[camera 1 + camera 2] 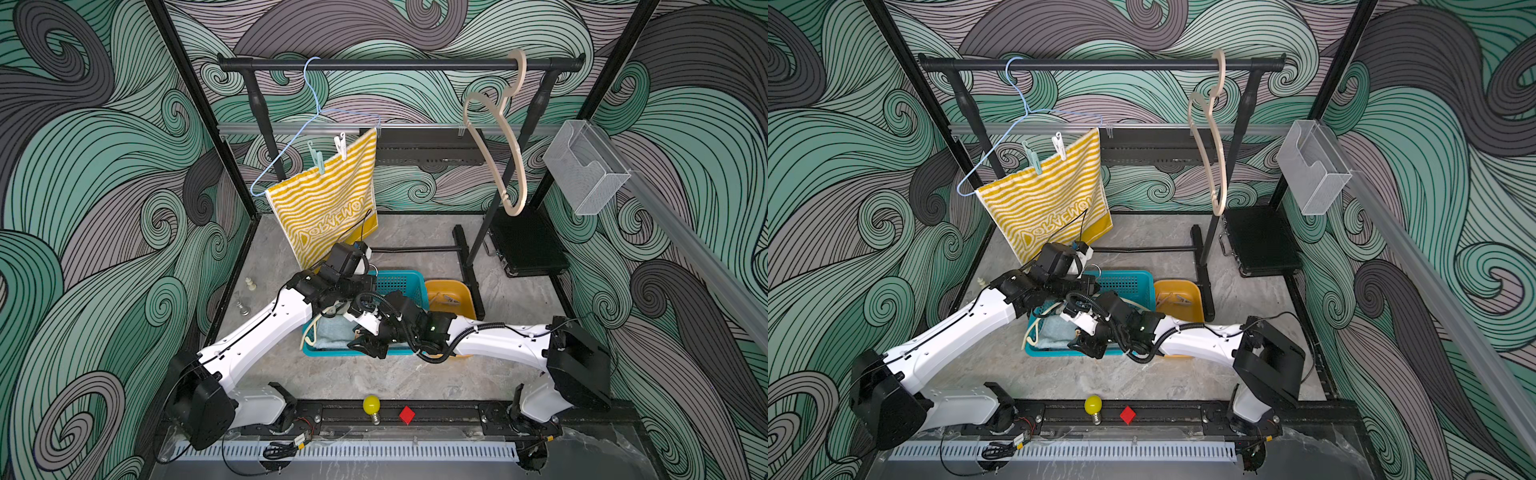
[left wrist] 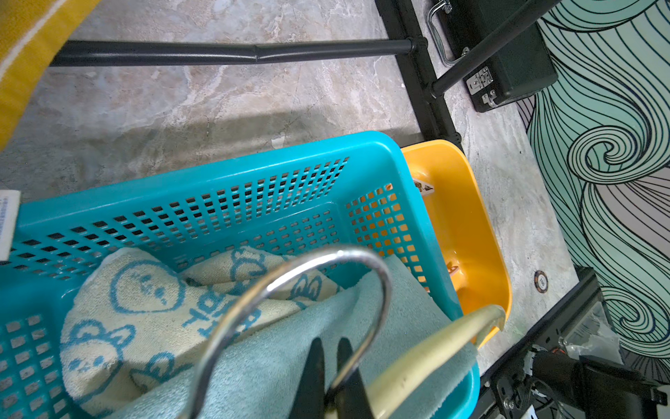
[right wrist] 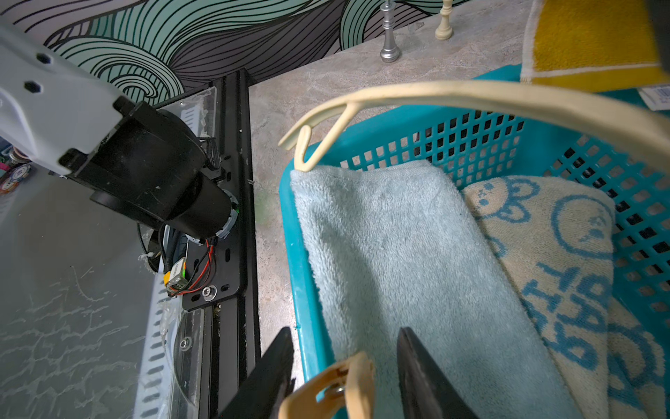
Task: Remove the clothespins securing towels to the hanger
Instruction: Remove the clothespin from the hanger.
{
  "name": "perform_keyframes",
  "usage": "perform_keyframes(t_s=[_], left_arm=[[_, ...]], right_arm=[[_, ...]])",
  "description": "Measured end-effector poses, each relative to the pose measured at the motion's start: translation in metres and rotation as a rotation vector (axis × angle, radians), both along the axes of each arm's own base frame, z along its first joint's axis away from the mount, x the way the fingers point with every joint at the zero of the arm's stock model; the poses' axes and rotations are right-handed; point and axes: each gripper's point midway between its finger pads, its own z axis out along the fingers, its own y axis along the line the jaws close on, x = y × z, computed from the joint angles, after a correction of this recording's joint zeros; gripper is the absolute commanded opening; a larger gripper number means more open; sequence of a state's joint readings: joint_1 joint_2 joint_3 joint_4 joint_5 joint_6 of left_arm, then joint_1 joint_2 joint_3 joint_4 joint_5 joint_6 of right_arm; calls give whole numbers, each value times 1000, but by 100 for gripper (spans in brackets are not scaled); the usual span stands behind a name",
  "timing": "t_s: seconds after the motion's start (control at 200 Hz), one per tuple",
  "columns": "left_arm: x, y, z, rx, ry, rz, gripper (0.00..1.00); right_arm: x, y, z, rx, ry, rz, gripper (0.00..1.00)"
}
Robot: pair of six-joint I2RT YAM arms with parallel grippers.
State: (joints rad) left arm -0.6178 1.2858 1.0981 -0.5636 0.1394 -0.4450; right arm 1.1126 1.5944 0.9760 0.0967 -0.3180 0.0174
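Right claw, jaws apart, straddles an orange clothespin at the teal basket rim, by the light-blue towel. Left claw is clenched on the metal hook of the cream hanger. At the basket's eleven o'clock, a mint clothespin and a white clothespin pin the yellow striped towel.

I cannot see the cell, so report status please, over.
Left gripper shut on hanger. Right gripper open around orange pin. Two pins hold yellow towel. Nothing blocks the orange pin.

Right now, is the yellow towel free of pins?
No: a teal pin and a white pin clip the top edge of the yellow towel to the blue hanger.
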Motion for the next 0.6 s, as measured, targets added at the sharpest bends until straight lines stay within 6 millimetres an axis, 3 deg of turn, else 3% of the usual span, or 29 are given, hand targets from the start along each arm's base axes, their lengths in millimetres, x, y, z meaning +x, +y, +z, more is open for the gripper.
perform_keyframes(t_s=[0.6], left_arm=[[0,0,0,0,0,0,0]], right_arm=[[0,2,0,8,1,5,40]])
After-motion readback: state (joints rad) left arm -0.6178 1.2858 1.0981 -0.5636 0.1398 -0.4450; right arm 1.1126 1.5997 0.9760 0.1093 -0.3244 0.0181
